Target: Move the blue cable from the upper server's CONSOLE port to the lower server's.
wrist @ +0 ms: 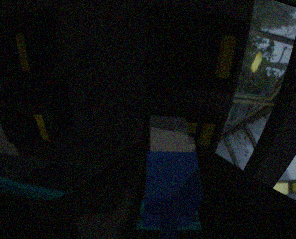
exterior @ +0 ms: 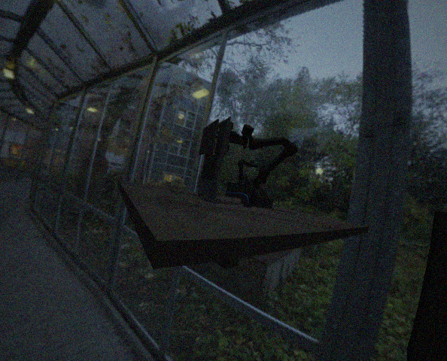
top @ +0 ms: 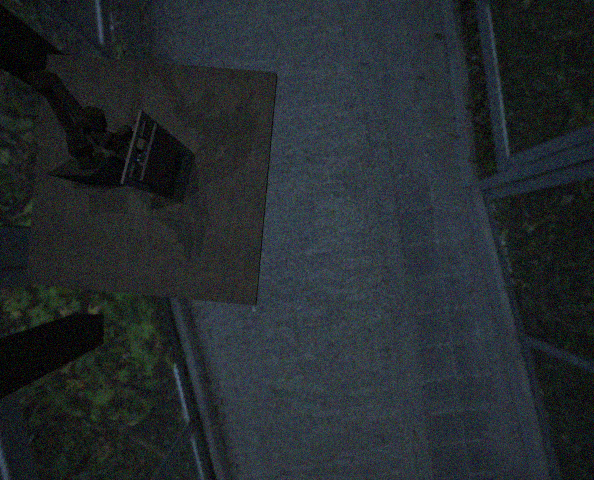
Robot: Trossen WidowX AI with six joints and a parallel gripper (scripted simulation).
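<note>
ok so my gripper (top: 120,140) (exterior: 231,135) (wrist: 169,151) is pinching the blue plug (wrist: 172,176) right between its fingers, probably squeezing the tab so it frees up from the server rack (top: 169,155) (exterior: 212,171) just ahead

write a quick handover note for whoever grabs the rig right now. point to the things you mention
Hand (top: 126,142) (exterior: 231,135): shut on the blue plug (wrist: 172,174), up at the server stack (top: 168,160) (exterior: 216,144).
Plug: pale front end pointing into the dark port area; too dim to tell how deep it sits or whether its tab is squeezed.
Done: plug gripped. No release from the port can be confirmed.
Left: as far as I can judge, pull it out, click it into the lower server's CONSOLE port, let go.
</note>
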